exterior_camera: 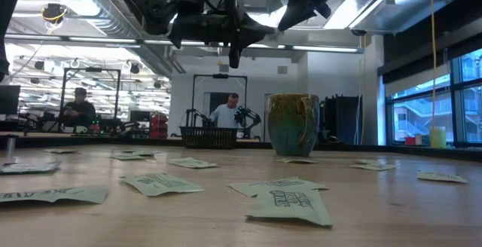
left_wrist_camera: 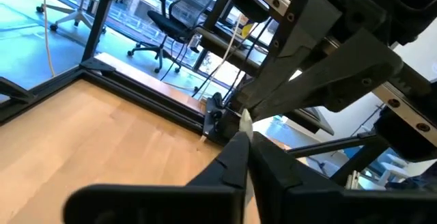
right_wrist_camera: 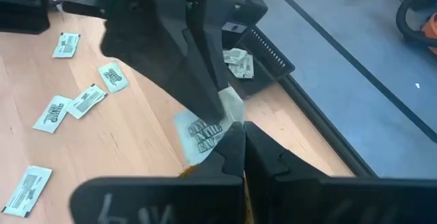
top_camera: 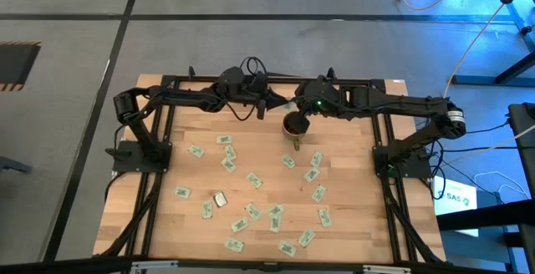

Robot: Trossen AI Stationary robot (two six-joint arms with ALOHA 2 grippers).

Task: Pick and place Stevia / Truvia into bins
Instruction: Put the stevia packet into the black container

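One white, green-printed Stevia sachet [right_wrist_camera: 203, 134] hangs in the air between my two grippers, just beyond the brown mug [top_camera: 295, 125] toward the table's far edge. My left gripper [top_camera: 269, 107] and my right gripper [top_camera: 288, 107] meet tip to tip there, both shut on it. Many more sachets [top_camera: 253, 180] lie flat across the wooden table. The black tray [right_wrist_camera: 263, 57] stands by the far edge with a few sachets [right_wrist_camera: 239, 60] in it; in the high view the arms hide it. My left gripper pinches the sachet's upper edge [right_wrist_camera: 232, 102] between its two fingertips [right_wrist_camera: 217, 94]. Only a white corner [left_wrist_camera: 244, 120] shows past its tips in its own wrist view. The sachet is lifted clear of the table. My right gripper pinches the same sachet at the side nearest it [right_wrist_camera: 225, 136], between its two fingertips, slanting down from the table's right. The printed face shows beside the fingers. The sachet hangs clear between the two grippers.
The mug [exterior_camera: 294, 124] stands upright on the table mid-far. Loose sachets [exterior_camera: 290, 202] cover the near half. A black metal frame [top_camera: 159, 140] borders the table on both sides and at the back. People are in the room beyond [exterior_camera: 226, 115].
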